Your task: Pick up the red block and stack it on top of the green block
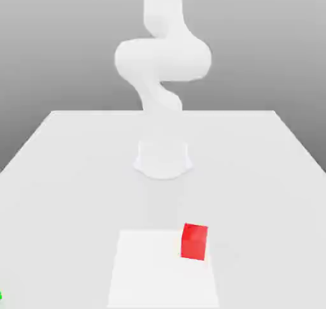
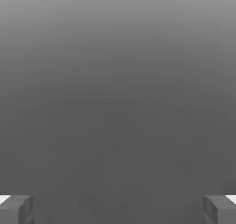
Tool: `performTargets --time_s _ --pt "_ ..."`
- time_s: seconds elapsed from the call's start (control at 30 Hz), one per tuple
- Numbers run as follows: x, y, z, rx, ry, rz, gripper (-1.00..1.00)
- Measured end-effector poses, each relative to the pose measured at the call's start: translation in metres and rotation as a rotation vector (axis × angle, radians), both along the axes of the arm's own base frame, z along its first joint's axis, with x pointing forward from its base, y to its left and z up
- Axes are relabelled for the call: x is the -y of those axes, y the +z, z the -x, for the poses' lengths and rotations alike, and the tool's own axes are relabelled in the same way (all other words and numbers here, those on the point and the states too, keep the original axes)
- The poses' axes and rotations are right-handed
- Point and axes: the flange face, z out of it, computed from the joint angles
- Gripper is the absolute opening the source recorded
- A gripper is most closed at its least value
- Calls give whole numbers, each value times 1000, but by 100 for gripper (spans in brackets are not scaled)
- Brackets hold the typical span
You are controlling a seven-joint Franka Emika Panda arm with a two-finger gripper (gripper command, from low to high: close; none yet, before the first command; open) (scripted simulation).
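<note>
Possibly headed for a toppled stack

Nearest, find the green block [image 1: 0,295], just a sliver at the exterior view's left edge; could misjudge its centre. Farther back, see the red block [image 1: 194,242] on the counter [image 1: 267,199]; could slip if pinched askew. Beyond, note the arm [image 1: 162,59]; in the hand view, the gripper [image 2: 118,210] spread, empty.

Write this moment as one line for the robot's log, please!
claw: open, empty | red cube: at edge of white patch, unstacked | green sliver: exterior view's left edge
</note>
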Motion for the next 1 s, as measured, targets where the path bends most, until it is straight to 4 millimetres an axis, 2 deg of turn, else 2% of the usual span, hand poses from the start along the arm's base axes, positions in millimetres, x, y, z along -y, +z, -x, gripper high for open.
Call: performTargets --time_s 0.13,0.3,0.47,0.63,0.77,1.0 --pt "-8 -85 -39 -118 197 68 0" --pt "-29 -192 -62 -252 442 162 0" --pt "-52 -295 -56 -375 694 267 0" --pt "-67 -386 -27 -490 948 383 0" --pt "-70 -443 5 -571 1144 479 0" --pt "-70 -481 7 -579 1186 504 0"
